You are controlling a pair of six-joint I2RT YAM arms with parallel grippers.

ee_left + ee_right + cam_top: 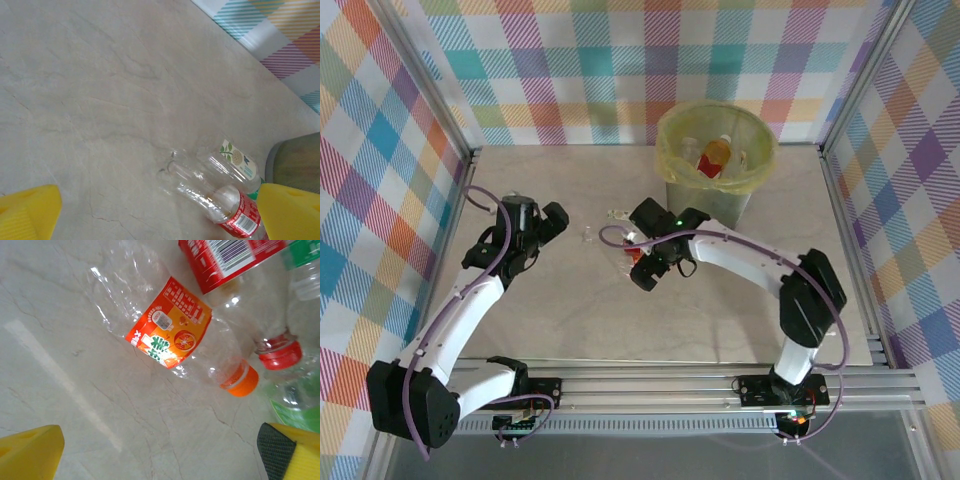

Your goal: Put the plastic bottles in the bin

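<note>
Step in hand: picking from the bottle cluster (202, 192) mid-tabletop (570, 310). Right end effector (160, 452) hovers over it, fingers apart, nothing held. Left end effector (160, 210) is likewise apart and empty.

Bin (670, 150) stands rear right, with some bottles (717, 155) inside.

Next move, likely: descend, straddle the orange-label bottle (170, 335) across its body, close.

Its label shows Chinese characters, a fruit picture and a QR code; brand unreadable. The red-label bottle (225, 260) shows a barcode.
</note>
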